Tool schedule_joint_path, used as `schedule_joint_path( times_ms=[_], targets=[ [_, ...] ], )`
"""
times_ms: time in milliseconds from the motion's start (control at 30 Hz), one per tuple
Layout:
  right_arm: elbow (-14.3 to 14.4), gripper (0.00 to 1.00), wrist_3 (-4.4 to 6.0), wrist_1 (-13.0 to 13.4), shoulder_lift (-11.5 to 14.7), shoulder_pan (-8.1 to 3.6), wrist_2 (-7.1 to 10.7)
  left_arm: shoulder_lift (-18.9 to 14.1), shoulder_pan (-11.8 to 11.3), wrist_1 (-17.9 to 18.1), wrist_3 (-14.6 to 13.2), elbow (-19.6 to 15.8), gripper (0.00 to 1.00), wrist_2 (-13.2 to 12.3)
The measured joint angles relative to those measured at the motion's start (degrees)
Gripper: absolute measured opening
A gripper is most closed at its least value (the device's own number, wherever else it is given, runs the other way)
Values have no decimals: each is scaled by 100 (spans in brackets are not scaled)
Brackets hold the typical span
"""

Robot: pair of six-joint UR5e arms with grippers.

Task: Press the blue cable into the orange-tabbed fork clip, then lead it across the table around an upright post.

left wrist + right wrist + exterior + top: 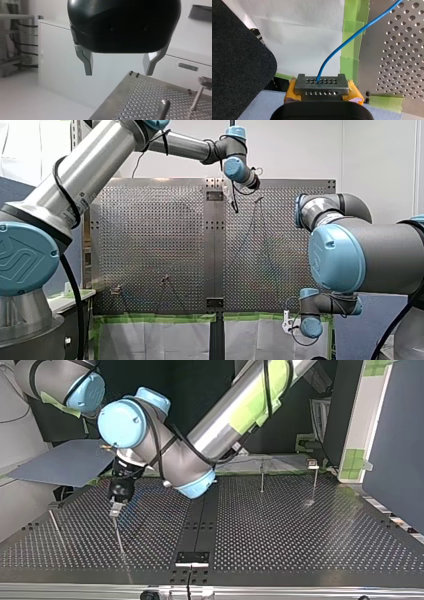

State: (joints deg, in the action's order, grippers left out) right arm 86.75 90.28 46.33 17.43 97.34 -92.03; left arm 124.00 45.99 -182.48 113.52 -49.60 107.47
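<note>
Two grippers show, and they stand in opposite states. My right gripper (321, 83) is clamped on the blue cable (352, 37). In the right wrist view its perforated metal fingers (322, 87) are pressed together between yellow pads (291, 93), and the cable comes out from between their tips. From there the cable bends away ahead of the gripper, crosses a strip of green tape (349, 67) at the table's edge and runs on above the perforated table (392, 62). In the front view this gripper sits low at the view's right, just off the table's near edge. My left gripper (118, 73) is spread wide and holds nothing. Its grey fingers (87, 62) stand well apart in the left wrist view, with only air between them. Ahead of it and lower lie a corner of the table and two upright posts (163, 108), one of them topped by a small block. In the front view my left arm (100, 165) reaches to the table's far edge, right of the middle, so its gripper is well apart from my right gripper and the cable end held there. In the top view two thin posts (261, 476) stand at the far side, right of the middle.
</note>
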Motion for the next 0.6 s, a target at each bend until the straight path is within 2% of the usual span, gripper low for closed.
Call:
schedule_joint_path(
  times_ms=[167,433,600],
  targets=[
    [1,0,0,-1,0,1,6,88,79,189,259,0,98,243],
    [-3,0,0,-7,1,-5,8,421,247,159,671,2,98,653],
    [-2,0,0,-2,-2,-8,9,496,323,158,930,3,98,911]
  ],
)
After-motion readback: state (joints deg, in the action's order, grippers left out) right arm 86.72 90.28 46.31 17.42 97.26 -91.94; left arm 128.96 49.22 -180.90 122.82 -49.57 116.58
